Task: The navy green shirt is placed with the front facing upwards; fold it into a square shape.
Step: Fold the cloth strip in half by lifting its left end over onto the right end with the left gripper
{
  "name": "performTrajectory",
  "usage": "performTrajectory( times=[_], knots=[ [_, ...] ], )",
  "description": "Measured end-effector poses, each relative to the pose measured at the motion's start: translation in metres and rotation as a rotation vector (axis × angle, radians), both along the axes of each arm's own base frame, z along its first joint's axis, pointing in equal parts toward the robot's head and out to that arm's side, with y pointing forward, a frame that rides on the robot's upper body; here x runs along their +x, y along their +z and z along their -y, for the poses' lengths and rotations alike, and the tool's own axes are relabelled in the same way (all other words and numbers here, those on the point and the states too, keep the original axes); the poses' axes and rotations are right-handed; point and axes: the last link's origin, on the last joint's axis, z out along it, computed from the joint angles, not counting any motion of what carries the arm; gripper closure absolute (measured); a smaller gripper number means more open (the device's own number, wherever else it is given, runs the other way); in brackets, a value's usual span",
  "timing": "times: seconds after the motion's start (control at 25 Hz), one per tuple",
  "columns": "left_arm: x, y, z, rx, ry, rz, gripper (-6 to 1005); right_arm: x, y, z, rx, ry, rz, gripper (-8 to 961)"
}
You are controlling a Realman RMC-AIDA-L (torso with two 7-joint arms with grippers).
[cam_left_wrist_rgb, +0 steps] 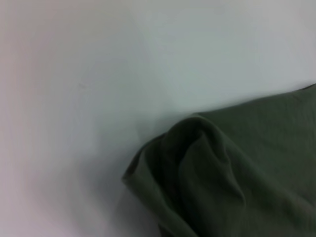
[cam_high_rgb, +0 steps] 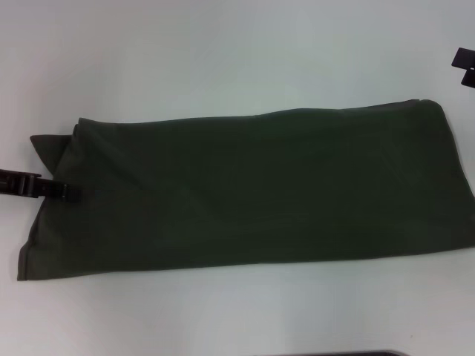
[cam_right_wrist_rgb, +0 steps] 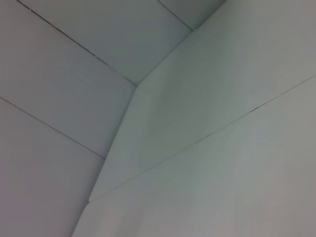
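The navy green shirt [cam_high_rgb: 252, 193] lies across the white table [cam_high_rgb: 223, 52] as a long folded band, plain green side up (no lettering shows), running from the robot's left side to its right. At the left end a small pointed flap of cloth sticks out past the fold. The left gripper [cam_high_rgb: 68, 193] reaches in low from the left edge, its dark tip resting on the shirt's left end just below that flap; whether it pinches the cloth cannot be made out. The left wrist view shows a bunched, rumpled corner of the shirt [cam_left_wrist_rgb: 222, 177] on the table. The right gripper [cam_high_rgb: 464, 65] sits at the far right edge, well apart from the shirt.
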Motion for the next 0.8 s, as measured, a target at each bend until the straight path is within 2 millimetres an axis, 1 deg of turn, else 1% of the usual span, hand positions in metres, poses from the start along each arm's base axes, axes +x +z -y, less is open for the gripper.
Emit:
performTrajectory(
  times=[0.12,0.36,0.56,0.68,0.8],
  knots=[
    [0.0006,0.0022,-0.0007,0.006,0.002,0.005,392,-0.0003,0.0005,-0.0005,0.001,0.002,0.002,36],
    [0.0016,-0.0006,-0.0005,-0.01,0.0,0.003,630,0.0004,-0.0004,0.0006,0.0,0.0,0.001,37],
    [0.0022,-0.001,-0.0008,-0.014,-0.003,0.001,864,0.0005,-0.0012,0.0011,0.0,0.001,0.001,37],
    [0.0027,-0.0012,-0.001,-0.015,-0.004,0.002,956,0.0005,-0.0015,0.0011,0.0,0.002,0.001,37],
    [0.0041,-0.0001,-0.0015,-0.008,0.0,0.018,955,0.0004,-0.0015,0.0011,0.0,0.003,0.001,36]
  ],
)
